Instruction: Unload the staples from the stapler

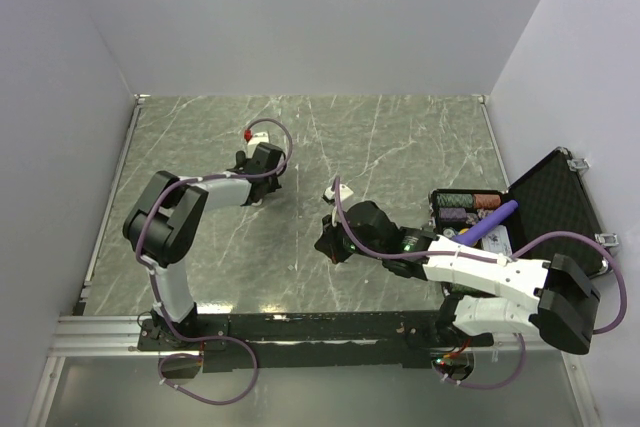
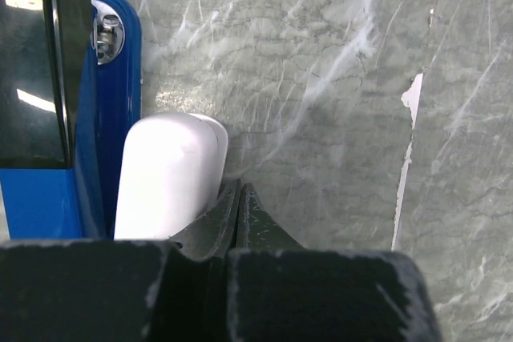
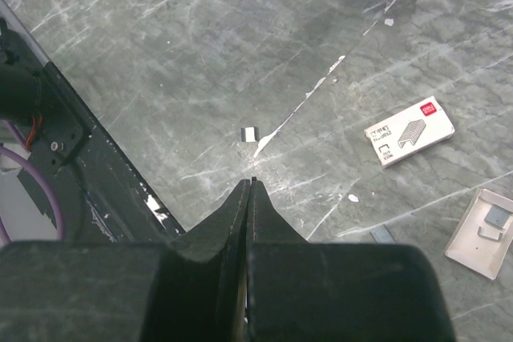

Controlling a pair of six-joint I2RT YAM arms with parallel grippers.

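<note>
Blue and black, the stapler (image 2: pixel 116 110) sits beside the left gripper (image 2: pixel 239 200), pressed together like the right gripper (image 3: pixel 251 191); print on the staple box (image 3: pixel 409 131) is unreadably small.

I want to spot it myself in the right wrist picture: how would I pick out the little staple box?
On the grey marbled table, look right of the right gripper, to where the staple box lies flat. It is closed and white, with a red logo and a printed drawing of staples, unlike the open beige tray below it.
</note>
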